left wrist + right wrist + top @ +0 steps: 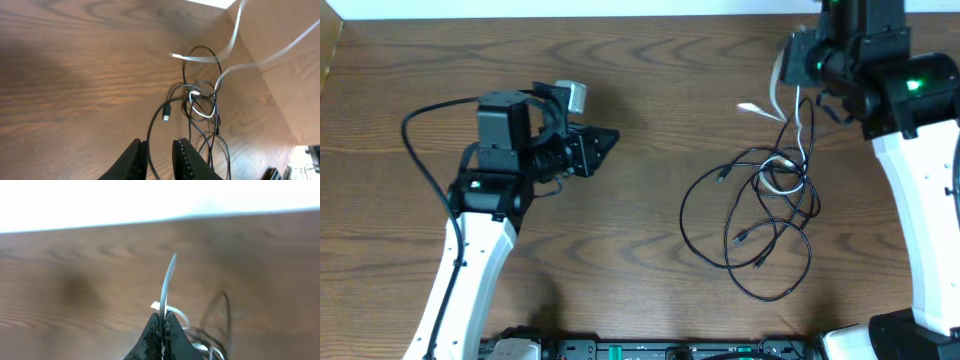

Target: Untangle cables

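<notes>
A: Right gripper (162,319) first. State?
B: Pinched shut on the white cable (168,277), which stands up out of the jaws as a thin strip. It is held off the wood, at the far right of the table (650,60).
A: And the knot?
B: Black cables (760,225) in loose overlapping loops, lying flat, toward the near edge from that gripper. The white cable runs down from the grip into their upper part, so its long axis goes far-to-near. A pull away along that line is my guess for drawing it free.
A: Left gripper (159,150)?
B: Jaws parted a little, nothing between them. Well apart to the left, nose aimed at the loops. The right arm is clearly nearer.
A: Surface, room?
B: Brown wood grain, matte. A pale strip (150,200) beyond the far edge. Little else to tell
</notes>
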Controlling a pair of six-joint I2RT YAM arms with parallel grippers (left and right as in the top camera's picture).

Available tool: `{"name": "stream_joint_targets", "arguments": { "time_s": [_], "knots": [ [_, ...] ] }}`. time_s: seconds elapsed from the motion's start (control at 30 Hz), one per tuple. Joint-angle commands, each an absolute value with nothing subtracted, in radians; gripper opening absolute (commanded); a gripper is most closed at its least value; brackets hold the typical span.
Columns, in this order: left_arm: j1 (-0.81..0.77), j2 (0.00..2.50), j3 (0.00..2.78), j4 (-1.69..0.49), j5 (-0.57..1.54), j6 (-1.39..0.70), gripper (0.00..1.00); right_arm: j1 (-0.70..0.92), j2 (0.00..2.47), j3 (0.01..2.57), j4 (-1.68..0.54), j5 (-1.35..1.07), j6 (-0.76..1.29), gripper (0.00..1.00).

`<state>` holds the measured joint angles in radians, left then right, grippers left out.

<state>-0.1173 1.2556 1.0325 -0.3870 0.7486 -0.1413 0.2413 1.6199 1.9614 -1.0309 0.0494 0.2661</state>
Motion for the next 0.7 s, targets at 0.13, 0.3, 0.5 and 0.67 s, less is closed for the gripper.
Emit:
{"name": "stream_joint_targets", "arguments": {
  "time_s": [0.13,0.3,0.5,0.67],
  "knots": [
    [-0.225,1.300,1.049,-0.389,0.748,-0.086,0.22,0.247,1.603,2.107,-0.968,-0.108,0.300,0.01],
    [-0.275,1.336,1.049,-0.389,0.748,-0.079,0.22,0.247,1.603,2.209,-0.968,-0.104,0.299,0.01],
    [-0.293,1.377,1.048,-0.389,0.748,-0.078,0.22,0.224,1.603,2.310,-1.002,-0.096,0.293,0.01],
    [-0.294,1.386,1.048,-0.388,0.748,-0.078,0.22,0.221,1.609,2.321,-1.136,-0.018,0.271,0.01]
  ]
}}
